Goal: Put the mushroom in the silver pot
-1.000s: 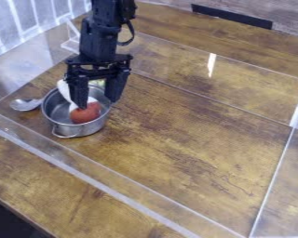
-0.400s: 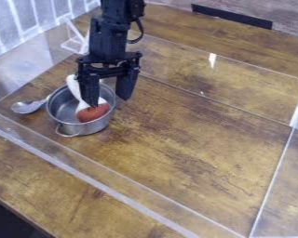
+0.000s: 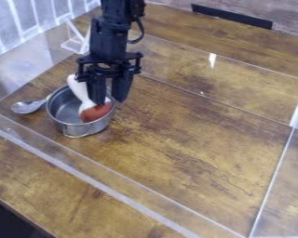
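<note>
Closer to the near right wall of the pot than a second ago—that is where the mushroom's reddish cap (image 3: 94, 112) has got to, and the dark pincer (image 3: 104, 95) has drawn its sides nearer together as well. From where I stand, the cap shows just below the pincer, inside the rim of the silver pot (image 3: 78, 129), with a pale stretch beside it that may be the stem. Some gap still shows between the fingers, but the pot wall and the dark hardware muddle the view, so I cannot tell whether they grip the mushroom or merely stand around it. The spoon (image 3: 27, 107) lies off to the left of the pincer as I see it, outside the pot. I'd judge this to be the setting-down part, nearly done. If the mushroom is held, the thing to do is let it sink until the pot's floor bears it, then ease the fingers apart only as far as it needs—a wide, quick spread could shove the wall and skid the whole pot. If it is already loose, leave off squeezing. Either way, go straight up afterwards, keeping the fingertips off the rim so nothing gets hooked or flicked out.
</note>
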Tool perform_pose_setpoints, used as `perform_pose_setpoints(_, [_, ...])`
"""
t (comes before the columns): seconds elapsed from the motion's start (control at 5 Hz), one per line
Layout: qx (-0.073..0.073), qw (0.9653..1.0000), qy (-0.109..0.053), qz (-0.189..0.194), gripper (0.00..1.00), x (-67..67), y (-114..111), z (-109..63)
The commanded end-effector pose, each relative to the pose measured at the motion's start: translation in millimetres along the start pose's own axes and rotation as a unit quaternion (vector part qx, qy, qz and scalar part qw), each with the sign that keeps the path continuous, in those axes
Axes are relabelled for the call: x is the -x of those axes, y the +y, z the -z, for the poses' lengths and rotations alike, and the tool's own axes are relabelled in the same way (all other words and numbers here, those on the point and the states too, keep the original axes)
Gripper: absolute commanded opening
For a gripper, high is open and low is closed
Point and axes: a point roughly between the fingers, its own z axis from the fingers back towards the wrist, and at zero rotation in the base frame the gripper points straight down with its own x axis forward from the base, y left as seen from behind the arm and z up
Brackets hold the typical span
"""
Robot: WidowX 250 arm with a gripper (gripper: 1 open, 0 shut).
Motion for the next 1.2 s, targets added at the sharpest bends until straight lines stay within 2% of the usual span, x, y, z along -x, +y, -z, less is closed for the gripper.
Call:
perform_pose_setpoints(0.0, [0.031, 0.9995, -0.008, 0.004, 1.00, 4.2, -3.0, -35.5])
perform_pose_setpoints(0.2, [0.031, 0.9995, -0.007, 0.004, 1.00, 3.8, -6.6, -42.6])
perform_pose_setpoints(0.4, [0.039, 0.9992, -0.001, -0.005, 1.00, 12.7, -8.5, -60.2])
perform_pose_setpoints(0.8, [0.060, 0.9978, -0.001, 0.028, 1.00, 27.4, -24.7, -79.6])
perform_pose_setpoints(1.0, [0.068, 0.9968, -0.002, 0.042, 1.00, 22.7, -26.3, -93.5])
